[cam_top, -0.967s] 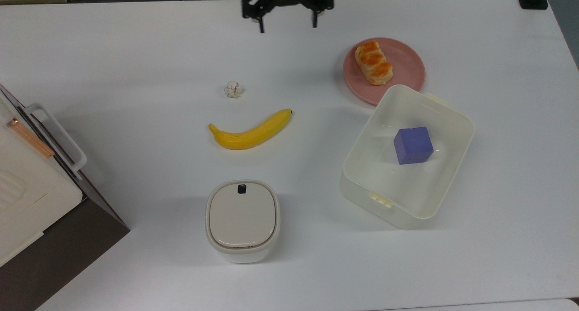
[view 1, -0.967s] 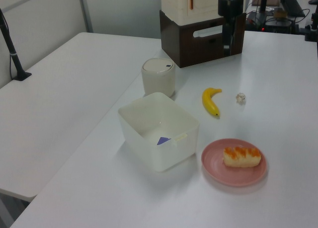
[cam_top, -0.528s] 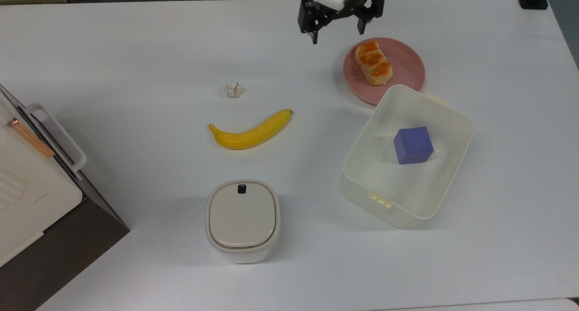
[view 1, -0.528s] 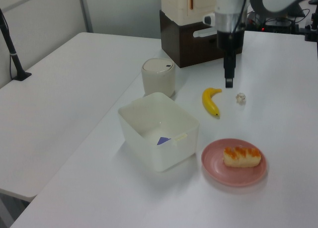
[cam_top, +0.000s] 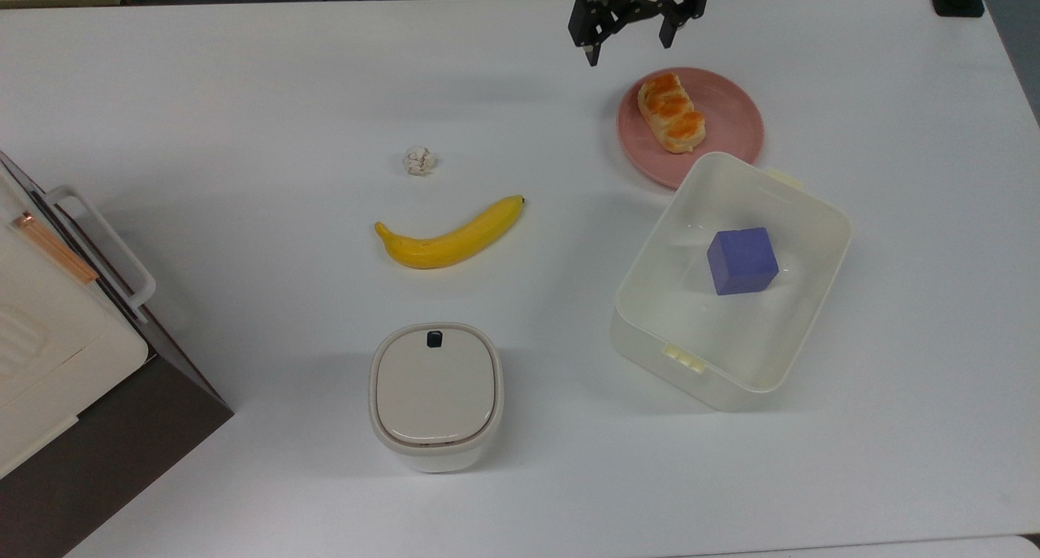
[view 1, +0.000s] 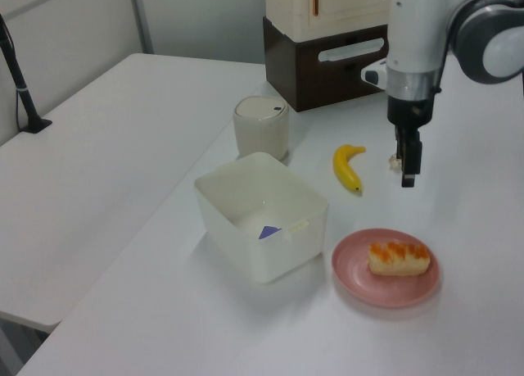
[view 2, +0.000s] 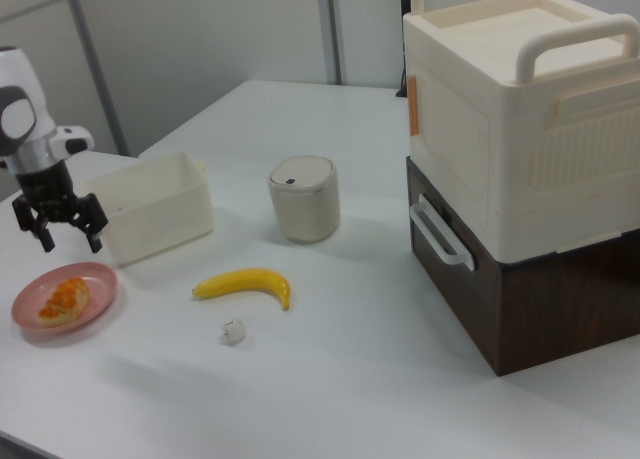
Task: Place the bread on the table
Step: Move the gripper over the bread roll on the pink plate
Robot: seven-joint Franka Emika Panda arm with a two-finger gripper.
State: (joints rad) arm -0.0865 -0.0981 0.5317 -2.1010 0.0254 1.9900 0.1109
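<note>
1. Honestly, the bread (cam_top: 671,111) looks light and squishy, with a glossy top that could be a bit slick, so my guess is a gentle pinch across its short width, on the pale sides near the middle, beats grabbing the ends.
2. Right now it lies on the pink plate (cam_top: 729,123), long axis running roughly 11 to 5 o'clock in the top view, not yet on the table (cam_top: 244,95).
3. The gripper (cam_top: 630,45) hangs with its jaws spread apart and empty; in the top view the bread sits at about 5 o'clock from them, near but not touching.
4. In the right view the gripper (view 2: 68,241) hovers above the plate's far edge.
</note>
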